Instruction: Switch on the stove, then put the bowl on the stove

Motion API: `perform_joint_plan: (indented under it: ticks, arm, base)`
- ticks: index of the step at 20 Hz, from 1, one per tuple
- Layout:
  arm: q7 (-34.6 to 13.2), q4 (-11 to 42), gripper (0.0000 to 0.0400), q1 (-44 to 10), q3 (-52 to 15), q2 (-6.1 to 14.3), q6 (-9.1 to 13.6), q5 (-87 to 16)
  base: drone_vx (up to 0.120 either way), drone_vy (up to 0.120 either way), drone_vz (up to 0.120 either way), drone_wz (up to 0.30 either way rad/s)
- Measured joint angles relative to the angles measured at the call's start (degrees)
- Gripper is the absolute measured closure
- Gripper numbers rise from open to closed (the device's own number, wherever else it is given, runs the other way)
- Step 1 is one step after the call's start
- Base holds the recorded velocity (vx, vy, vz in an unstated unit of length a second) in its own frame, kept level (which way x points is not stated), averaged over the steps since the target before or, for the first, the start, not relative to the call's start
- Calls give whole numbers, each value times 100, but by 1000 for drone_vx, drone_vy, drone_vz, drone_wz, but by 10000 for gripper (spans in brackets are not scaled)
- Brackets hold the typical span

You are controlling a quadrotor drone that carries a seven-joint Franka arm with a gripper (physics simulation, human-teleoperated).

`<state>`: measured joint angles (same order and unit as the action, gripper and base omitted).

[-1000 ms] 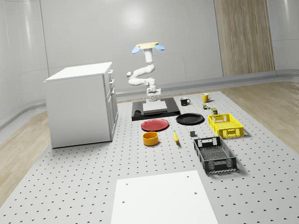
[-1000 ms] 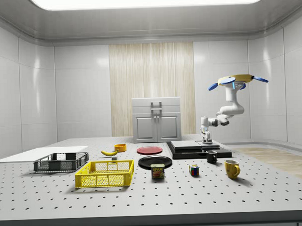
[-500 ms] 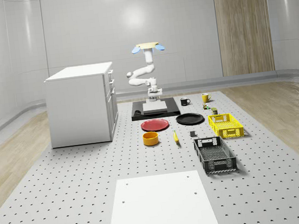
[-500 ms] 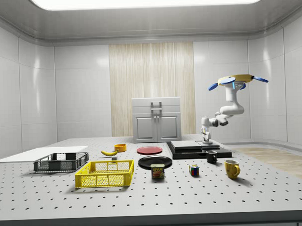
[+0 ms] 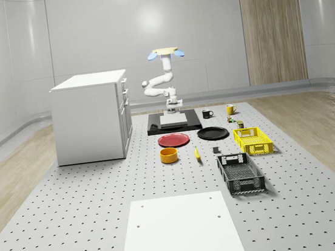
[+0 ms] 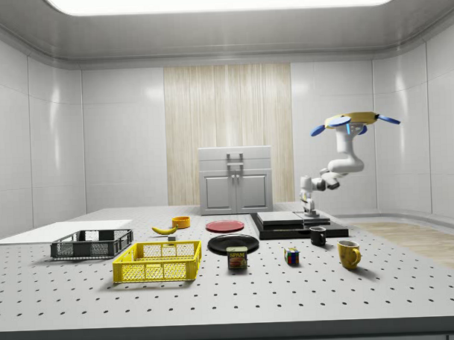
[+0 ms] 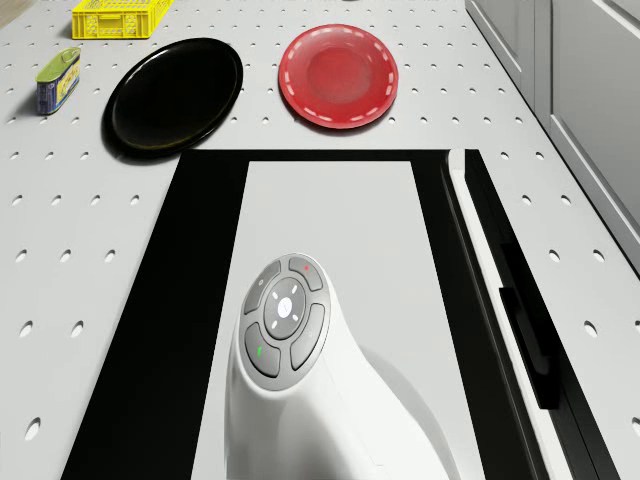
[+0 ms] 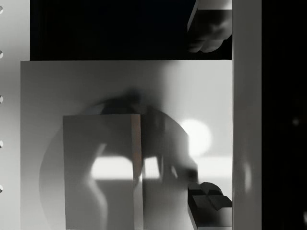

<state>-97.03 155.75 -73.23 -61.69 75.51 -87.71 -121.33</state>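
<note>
We see the drone (image 5: pixel 165 53) hovering above the far end of the stove (image 5: pixel 174 123), its white arm (image 5: pixel 160 85) bent down so that the gripper (image 5: pixel 172 110) hangs just over the stove's pale top plate; in the side view the drone (image 6: pixel 352 121) sits high toward the right, and the gripper (image 6: pixel 309 210) points straight down at the stove (image 6: pixel 297 223). Through the wrist camera we make out a finger (image 8: pixel 210 26) at one edge and its partner at the opposite edge, well apart — the claw stands wide and holds nothing — with the stove's light plate (image 8: pixel 96 86) close beneath. The orange bowl (image 5: pixel 169 155) rests on the table (image 5: pixel 72 198), well apart from the stove and nearer the camera, just in front of the red plate (image 5: pixel 174 140). Beside that lies the black plate (image 5: pixel 212 133); a banana (image 5: pixel 196 154) lies to the bowl's right in the whole-scene view. From the drone's own camera we look down the arm's wrist (image 7: pixel 285 320) onto the stove (image 7: pixel 210 230) — the red plate (image 7: pixel 338 75), black plate (image 7: pixel 175 95) and a can (image 7: pixel 57 80) lie beyond it.
</note>
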Motion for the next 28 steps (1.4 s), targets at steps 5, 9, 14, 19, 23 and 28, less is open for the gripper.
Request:
perform_joint_plan:
  ticks: [5, 9, 14, 19, 23, 28]
  arm:
    - [-14, -2, 0, -18, -4, 15, -14, 9]
    - [-22, -4, 0, -28, -7, 28, -26, 16]
    - [-30, -5, 0, -39, -10, 44, -40, 25]
    - [-37, -7, 0, -48, -13, 60, -54, 33]
    - [-43, -8, 0, -55, -16, 71, -65, 40]
    - [-49, -10, 0, -63, -19, 86, -78, 48]
  base:
    - [120, 0, 0, 0]
    - [120, 0, 0, 0]
    - [120, -96, 0, 0]
    - [120, -8, 0, 0]
    - [120, 0, 0, 0]
    - [120, 0, 0, 0]
